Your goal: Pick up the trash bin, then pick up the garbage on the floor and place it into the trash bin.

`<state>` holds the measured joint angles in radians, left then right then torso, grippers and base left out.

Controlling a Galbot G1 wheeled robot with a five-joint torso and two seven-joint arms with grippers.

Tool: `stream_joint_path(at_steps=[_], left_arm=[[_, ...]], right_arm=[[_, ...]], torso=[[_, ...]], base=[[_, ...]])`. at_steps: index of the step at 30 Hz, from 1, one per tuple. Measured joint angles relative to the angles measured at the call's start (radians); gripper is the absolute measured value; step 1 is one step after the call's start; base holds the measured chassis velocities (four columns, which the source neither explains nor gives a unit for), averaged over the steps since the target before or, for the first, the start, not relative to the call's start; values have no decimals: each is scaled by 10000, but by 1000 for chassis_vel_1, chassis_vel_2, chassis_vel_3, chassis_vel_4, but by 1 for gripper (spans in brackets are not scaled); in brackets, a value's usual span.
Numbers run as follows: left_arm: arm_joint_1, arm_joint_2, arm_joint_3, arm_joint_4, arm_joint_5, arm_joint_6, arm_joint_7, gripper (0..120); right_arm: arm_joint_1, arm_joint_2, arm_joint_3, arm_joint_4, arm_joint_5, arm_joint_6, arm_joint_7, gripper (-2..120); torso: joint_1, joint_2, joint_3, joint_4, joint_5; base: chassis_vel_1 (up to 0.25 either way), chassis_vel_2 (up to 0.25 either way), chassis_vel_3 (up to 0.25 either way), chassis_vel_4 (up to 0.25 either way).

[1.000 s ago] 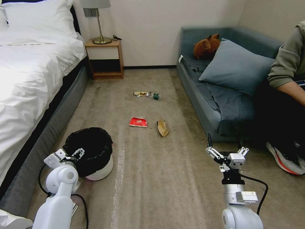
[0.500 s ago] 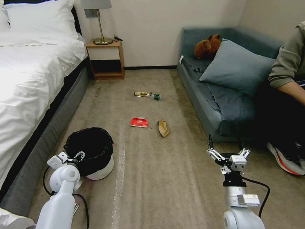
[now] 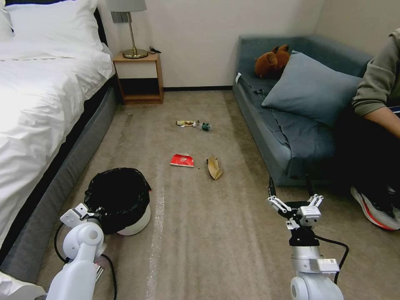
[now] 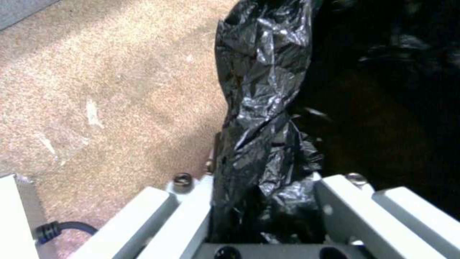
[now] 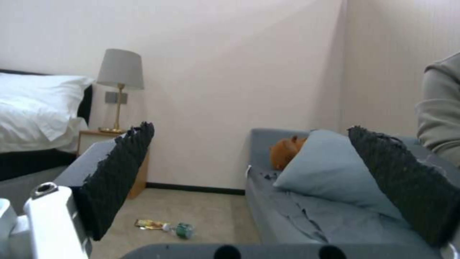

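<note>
Lower left of the head frame: left hand [image 3: 92, 211] clamped on the near rim of the bin [image 3: 118, 199], bag pinched between its fingers [image 4: 179, 212]; bin looks to sit on the carpet, so lifting seems not done. Right hand [image 3: 295, 203] hangs wide open, empty, lower right. Red wrapper [image 3: 181, 160], paper scrap [image 3: 214, 167], bar wrapper [image 3: 186, 123], bottle [image 3: 203, 125] lie mid-frame, none binned.

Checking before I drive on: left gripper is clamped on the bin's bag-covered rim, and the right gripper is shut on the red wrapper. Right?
Not quite. The head view shows the right gripper open and empty; the red wrapper lies on the carpet. The left gripper does clamp the trash bin rim.
</note>
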<state>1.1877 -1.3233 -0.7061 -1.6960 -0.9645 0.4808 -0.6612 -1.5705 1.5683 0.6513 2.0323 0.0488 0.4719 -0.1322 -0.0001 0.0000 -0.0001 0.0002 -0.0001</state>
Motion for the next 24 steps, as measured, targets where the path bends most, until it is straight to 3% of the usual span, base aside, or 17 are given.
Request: stream_joint_path(at_steps=[3, 8, 11, 13, 14, 17, 18, 20, 22, 23, 24], left_arm=[[52, 1, -6, -24, 11, -11, 29, 2], [222, 3, -7, -128, 72, -30, 138, 2], [550, 17, 15, -388, 501, 26, 532, 1], [1086, 70, 85, -1006, 1493, 200, 1248, 1], [1086, 70, 85, -1006, 1493, 200, 1248, 1], [2164, 235, -114, -2920, 3156, 1238, 2295, 1], [2164, 235, -114, -2920, 3156, 1238, 2295, 1], [2584, 297, -203, -4176, 3665, 1654, 2648, 1], [2637, 304, -227, -4406, 3748, 1731, 2656, 1], [2773, 329, -375, -5199, 3837, 2170, 2620, 1], [2773, 329, -375, -5199, 3837, 2170, 2620, 1]], right_arm=[[66, 3, 34, -71, -107, 129, 57, 100], [95, -12, 103, -185, -199, 297, 19, 100], [41, -20, 182, -214, -323, 401, -98, 100], [61, -27, 298, -270, -368, 473, -106, 100], [61, -27, 298, -270, -368, 473, -106, 100], [175, -34, 424, -537, -331, 739, -70, 100], [175, -34, 424, -537, -331, 739, -70, 100], [235, 8, 428, -712, -426, 882, -76, 100], [255, 13, 434, -743, -434, 911, -80, 100], [319, 23, 450, -815, -413, 987, -103, 100], [319, 23, 450, -815, -413, 987, -103, 100]], torso=[[0, 0, 0, 1, 0], [1, -1, 1, -1, 0], [1, -2, 1, -4, -7], [1, -3, 4, -11, -18], [1, -3, 4, -11, -18], [1, -3, 2, -1, -8], [1, -3, 2, -1, -8], [1, -3, 2, -4, -2], [1, -3, 2, -4, -3], [1, -3, 1, -3, 4], [1, -3, 1, -3, 4]], base=[[0, 0, 0, 0], [0, 0, 0, 0], [0, 0, 0, 0], [0, 0, 0, 0], [0, 0, 0, 0], [0, 0, 0, 0], [0, 0, 0, 0], [0, 0, 0, 0], [0, 0, 0, 0], [0, 0, 0, 0], [0, 0, 0, 0]])
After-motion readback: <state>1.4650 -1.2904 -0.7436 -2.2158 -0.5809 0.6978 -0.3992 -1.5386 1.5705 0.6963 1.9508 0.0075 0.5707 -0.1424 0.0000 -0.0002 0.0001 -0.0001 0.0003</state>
